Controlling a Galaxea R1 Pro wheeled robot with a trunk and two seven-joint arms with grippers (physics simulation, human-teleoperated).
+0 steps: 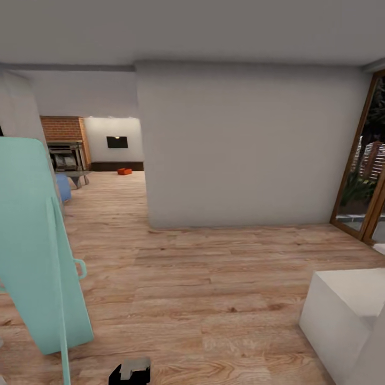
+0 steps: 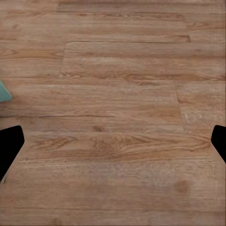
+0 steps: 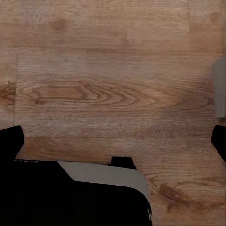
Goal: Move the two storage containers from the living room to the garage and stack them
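Far down the hall, an orange-red storage container (image 1: 124, 171) sits on the light wood floor of the living room (image 1: 107, 160), in front of the long dark low cabinet (image 1: 115, 166) and below the black wall TV (image 1: 117, 141). The red brick fireplace (image 1: 63, 128) stands to its left. My left gripper (image 2: 113, 146) is open over bare wood planks, nothing between its black fingertips (image 2: 9, 143). My right gripper (image 3: 113, 141) is open too, above planks and a black-and-grey part of my own body (image 3: 94, 193). The garage is out of view.
A tall teal panel (image 1: 37, 240) leans close at the left. A white block (image 1: 342, 315) stands near at the right. A grey-white wall (image 1: 246, 144) fills the middle, and a wood-framed glass door (image 1: 363, 171) is at the right. Open plank floor (image 1: 107, 203) runs left of the wall toward the living room.
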